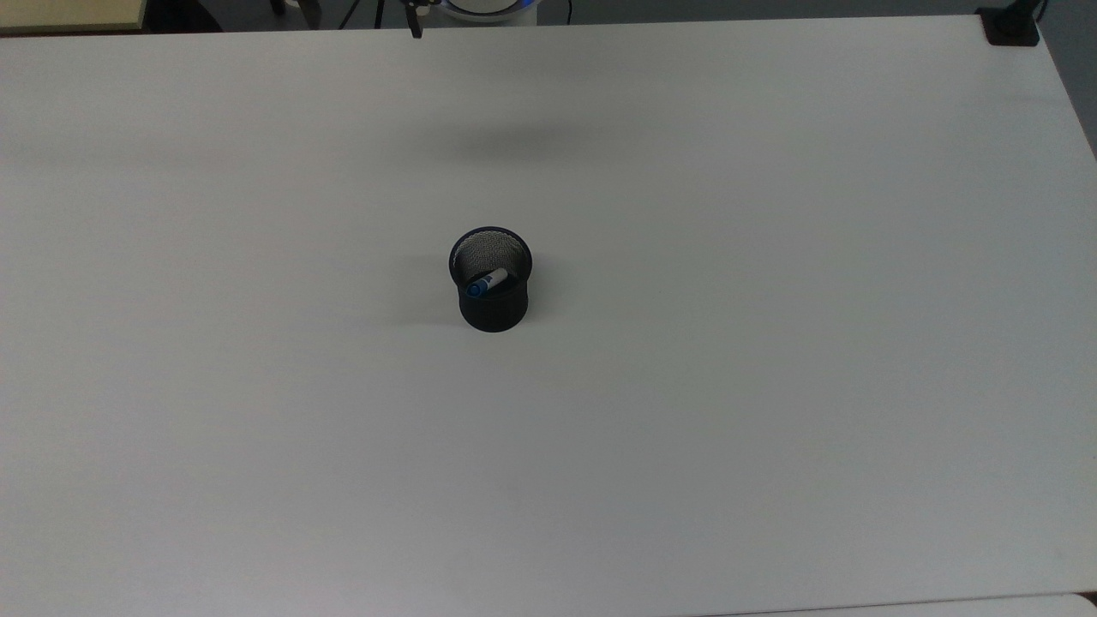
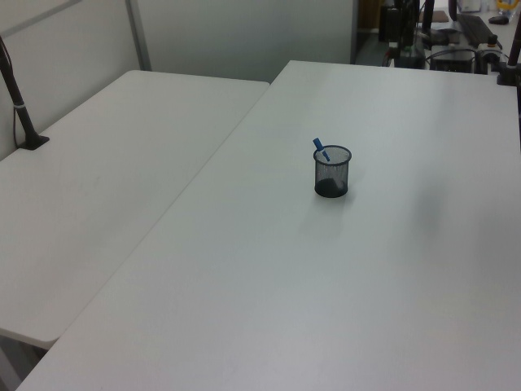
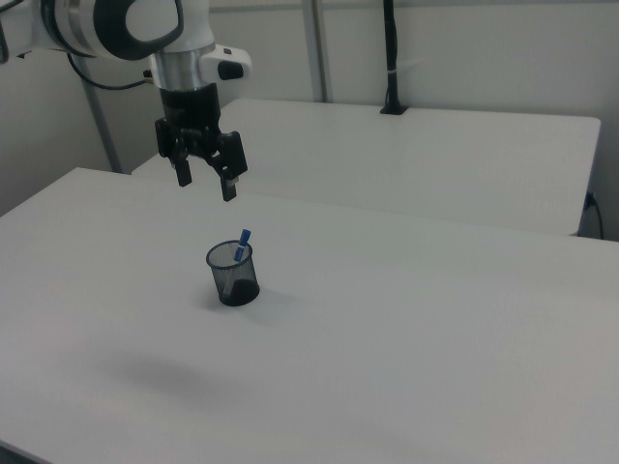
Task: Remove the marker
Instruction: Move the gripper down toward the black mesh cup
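In the right view, going from the right view's left, the arm's white wrist hangs down from the upper corner, and the gripper (image 3: 205, 180) points at the table (image 3: 435, 319) with its two black fingers spread well apart and nothing between them; it hovers high above the tabletop, up and toward the right view's left of the black mesh cup (image 3: 232, 274). The marker (image 3: 242, 244) stands in that cup, leaning, its blue cap poking just over the rim on the right view's right side; in the top view the marker (image 1: 487, 282) lies tilted inside the cup (image 1: 493, 291), cap toward the top view's left, near the middle of the table.

The step in hand looks like the approach, with no contact made yet; the marker is still in the cup. The next move likely calls for bringing the gripper over the cup, lining the open fingers up either side of the blue cap, then descending without knocking the rim; the light cup could tip or drag if the fingers catch it.
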